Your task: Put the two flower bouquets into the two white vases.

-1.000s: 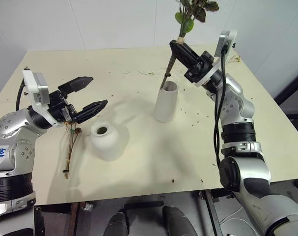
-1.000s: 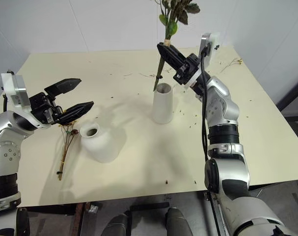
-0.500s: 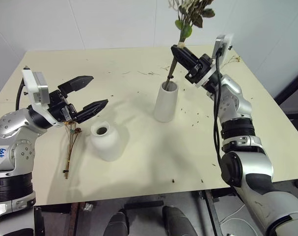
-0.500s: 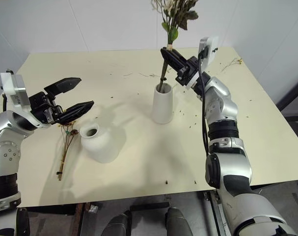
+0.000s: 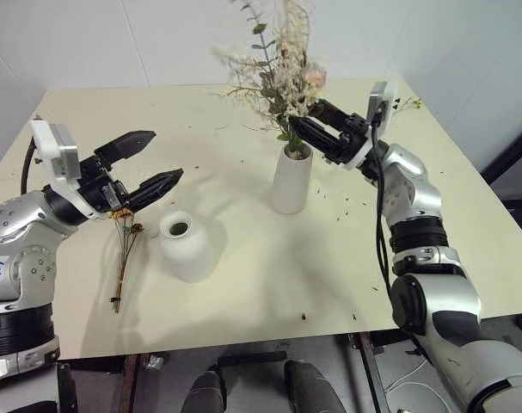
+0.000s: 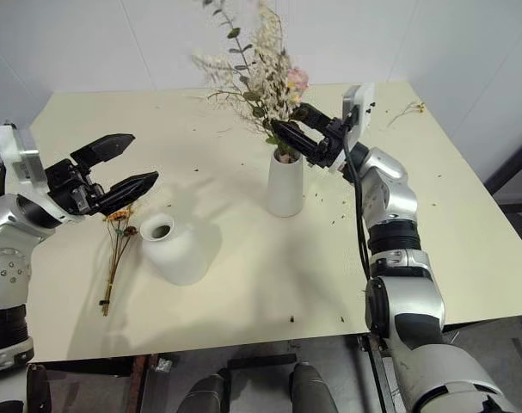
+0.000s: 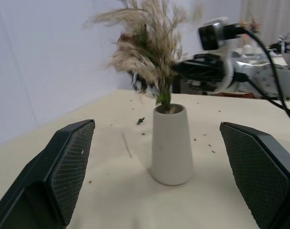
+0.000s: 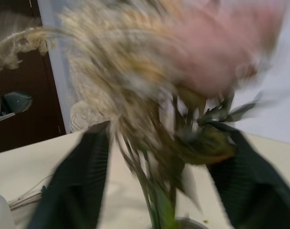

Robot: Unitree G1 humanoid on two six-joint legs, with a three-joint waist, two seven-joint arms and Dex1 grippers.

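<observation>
- The bushy bouquet [image 5: 278,73] is seated in the tall vase [image 5: 291,179], flanked by the parted fingers of the right gripper [image 5: 305,122].
- The left gripper [image 5: 151,163] is held wide apart above the thin bouquet [image 5: 125,254], beside the squat vase [image 5: 187,246].

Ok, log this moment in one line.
big bouquet: in tall vase | right gripper: open at stems | left gripper: open | thin bunch: on table | squat vase: empty

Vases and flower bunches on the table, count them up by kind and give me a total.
White vases: 2, the tall vase and the squat jar.
Flower bunches: 2, the bushy bouquet standing in the tall vase, and the thin bunch lying flat on the table beside the squat jar.
Total: 4
</observation>
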